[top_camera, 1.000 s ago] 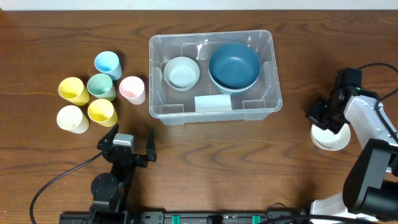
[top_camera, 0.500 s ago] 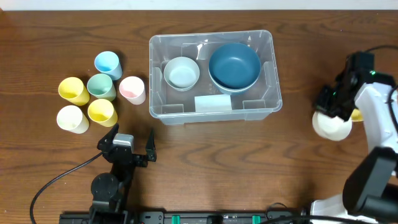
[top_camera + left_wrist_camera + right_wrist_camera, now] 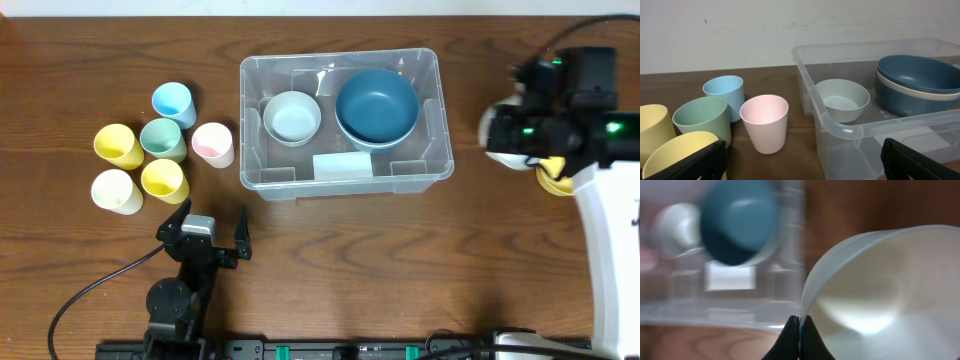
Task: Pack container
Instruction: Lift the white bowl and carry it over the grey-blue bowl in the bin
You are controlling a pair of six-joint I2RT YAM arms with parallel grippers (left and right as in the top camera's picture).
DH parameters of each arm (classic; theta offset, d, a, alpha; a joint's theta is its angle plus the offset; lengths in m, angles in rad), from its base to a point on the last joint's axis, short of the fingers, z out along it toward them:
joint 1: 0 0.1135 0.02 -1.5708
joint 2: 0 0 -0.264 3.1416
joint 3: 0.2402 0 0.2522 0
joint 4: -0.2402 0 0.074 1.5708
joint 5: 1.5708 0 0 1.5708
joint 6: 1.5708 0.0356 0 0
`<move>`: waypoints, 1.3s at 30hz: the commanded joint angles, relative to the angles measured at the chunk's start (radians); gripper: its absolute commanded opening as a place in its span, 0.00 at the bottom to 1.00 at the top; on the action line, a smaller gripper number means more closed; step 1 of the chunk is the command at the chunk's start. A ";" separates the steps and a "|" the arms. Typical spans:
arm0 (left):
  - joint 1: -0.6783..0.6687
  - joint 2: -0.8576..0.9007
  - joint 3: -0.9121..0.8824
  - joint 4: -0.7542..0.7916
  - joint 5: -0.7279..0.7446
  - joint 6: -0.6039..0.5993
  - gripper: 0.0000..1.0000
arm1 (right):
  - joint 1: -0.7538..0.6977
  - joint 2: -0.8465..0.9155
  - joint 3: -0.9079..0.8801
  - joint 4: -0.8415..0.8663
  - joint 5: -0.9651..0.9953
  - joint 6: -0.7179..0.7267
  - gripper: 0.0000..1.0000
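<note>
The clear plastic container stands at the table's back centre. It holds a small pale bowl, a dark blue bowl stacked in a cream one, and a white flat piece. My right gripper is shut on the rim of a white bowl, held in the air just right of the container. The right wrist view shows the fingers pinching that rim, with the container blurred behind. My left gripper is open and empty near the front edge, and its wrist view faces the container.
Several cups stand left of the container: blue, yellow, green, pink, cream, yellow. A yellow bowl lies on the table under the right arm.
My right gripper has lifted the white bowl off the table and carried it back and left towards the container. A yellow bowl now shows just behind where it stood. The left arm has not moved.
</note>
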 commanded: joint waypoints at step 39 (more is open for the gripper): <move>0.005 -0.006 -0.016 -0.036 0.007 0.002 0.98 | 0.687 0.622 0.058 0.859 0.170 -0.004 0.01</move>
